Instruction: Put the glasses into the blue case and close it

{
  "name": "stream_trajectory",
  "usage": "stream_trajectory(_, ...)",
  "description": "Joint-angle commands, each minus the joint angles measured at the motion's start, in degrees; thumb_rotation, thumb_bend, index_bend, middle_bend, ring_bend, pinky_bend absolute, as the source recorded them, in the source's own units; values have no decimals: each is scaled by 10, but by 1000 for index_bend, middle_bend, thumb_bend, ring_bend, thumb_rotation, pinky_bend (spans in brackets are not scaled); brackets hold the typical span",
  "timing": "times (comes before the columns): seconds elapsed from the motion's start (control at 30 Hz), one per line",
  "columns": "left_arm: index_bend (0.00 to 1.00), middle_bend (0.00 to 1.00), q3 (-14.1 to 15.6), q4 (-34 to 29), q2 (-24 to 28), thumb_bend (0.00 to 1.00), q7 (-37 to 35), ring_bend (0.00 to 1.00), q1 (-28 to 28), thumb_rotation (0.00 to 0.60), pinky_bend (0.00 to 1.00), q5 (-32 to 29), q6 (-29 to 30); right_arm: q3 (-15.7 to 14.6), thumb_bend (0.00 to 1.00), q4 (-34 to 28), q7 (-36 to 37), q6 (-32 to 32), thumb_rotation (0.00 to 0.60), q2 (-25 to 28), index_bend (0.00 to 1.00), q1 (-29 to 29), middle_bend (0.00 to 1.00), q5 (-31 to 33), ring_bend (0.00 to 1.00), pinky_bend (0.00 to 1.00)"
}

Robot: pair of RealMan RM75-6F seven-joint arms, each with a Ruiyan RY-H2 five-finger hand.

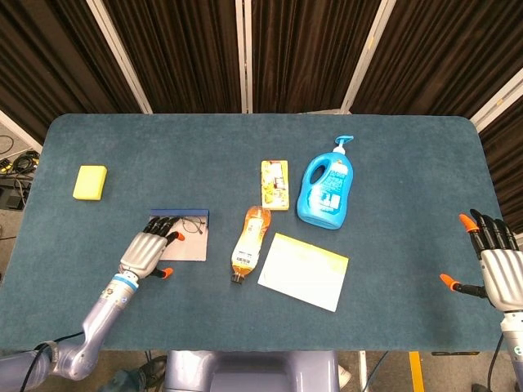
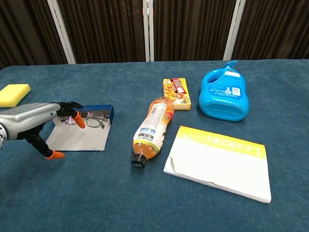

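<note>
- Hovering at the near left of the counter [image 1: 98, 131], the left hand [image 2: 34, 116] holds nothing, fingers [image 2: 77, 119] apart over the case's flat lid.
- At the near right edge, the right hand [image 1: 494, 261] is empty, fingers spread.
- The blue case [image 2: 82, 133] lies open; the glasses [image 2: 94, 117] sit inside against its raised blue wall.
- Beside it lie an orange bottle [image 2: 150, 129] and a notepad [image 2: 219, 159].
- Farther back: snack box [image 2: 176, 93], blue detergent jug [image 2: 223, 96], yellow sponge [image 2: 13, 94].

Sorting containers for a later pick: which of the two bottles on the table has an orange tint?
The drink bottle lying on its side beside the white notepad, black cap toward the robot. The other is a blue pump detergent bottle.
</note>
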Motion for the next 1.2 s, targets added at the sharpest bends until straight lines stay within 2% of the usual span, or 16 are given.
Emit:
stream_trajectory(0.03, 265, 0, -8, 8, -13, 235, 12, 0, -5, 600, 0, -8, -3, 0, 0, 1, 1, -1, 600, 0, 0, 0, 0, 1, 0, 0)
stream_trajectory(0.2, 265, 0, -14, 19, -24, 272, 31, 0, -9, 600, 0, -19, -3, 0, 0, 4, 2, -3, 600, -1, 0, 0, 0, 2, 0, 0)
stream_trajectory(0.5, 256, 0, -14, 41, -35, 266, 26, 0, -9, 600, 0, -25, -14, 0, 0, 4, -3, -5, 600, -3, 0, 2, 0, 3, 0, 0)
stream_trajectory(1.03, 253, 0, -8, 102, -70, 270, -11, 0, -2, 600, 0, 10, -7, -1, 0, 6, -1, -10, 600, -4, 0, 4, 0, 5, 0, 0)
stream_trajectory(1.13, 255, 0, -8, 107, -71, 306, -14, 0, -1, 600, 0, 14, -6, -1, 0, 6, 0, -10, 600, -4, 0, 4, 0, 5, 0, 0)
stream_trajectory(1.2, 256, 0, -8, 107, -70, 364, -17, 0, 0, 600, 0, 17, -5, -1, 0, 6, 0, -11, 600, -4, 0, 4, 0, 5, 0, 0)
